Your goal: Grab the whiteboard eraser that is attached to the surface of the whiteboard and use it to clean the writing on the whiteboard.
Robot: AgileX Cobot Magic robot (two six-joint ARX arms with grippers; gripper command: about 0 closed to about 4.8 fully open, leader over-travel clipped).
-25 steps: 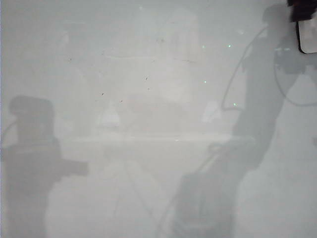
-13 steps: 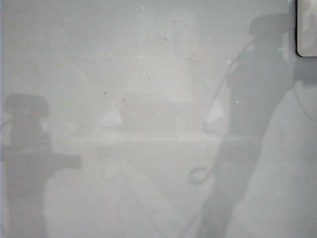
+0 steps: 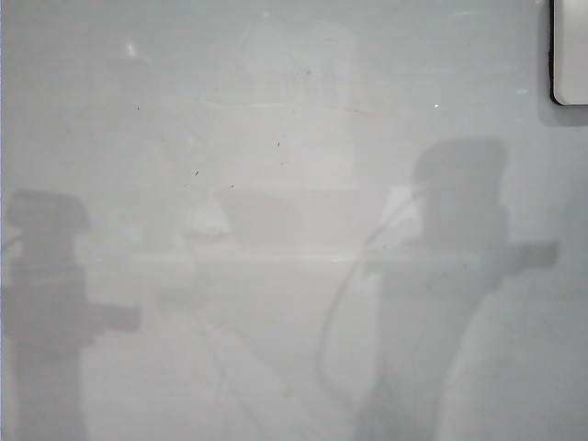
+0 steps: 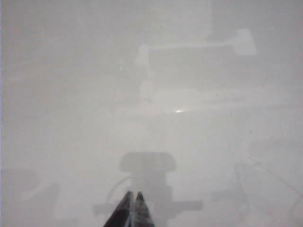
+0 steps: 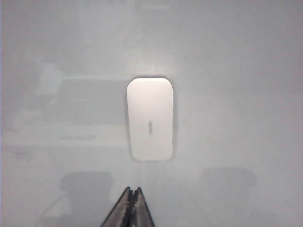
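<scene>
Left gripper (image 4: 132, 208) with fingertips pressed together, hovering clear above the surface, right gripper (image 5: 130, 205) likewise closed, empty, raised.

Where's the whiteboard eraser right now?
The small white rounded-rectangle eraser sits at the exterior view's top right corner, flat on the pale grey whiteboard. The shut right gripper points at it, just short.

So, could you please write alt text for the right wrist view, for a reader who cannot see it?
A white whiteboard eraser with rounded corners and a small dark mark at its centre lies flat on a pale grey whiteboard. The right end effector, its dark fingers pressed shut and empty, sits just short of the eraser without touching it. Faint shadows cross the board.
</scene>
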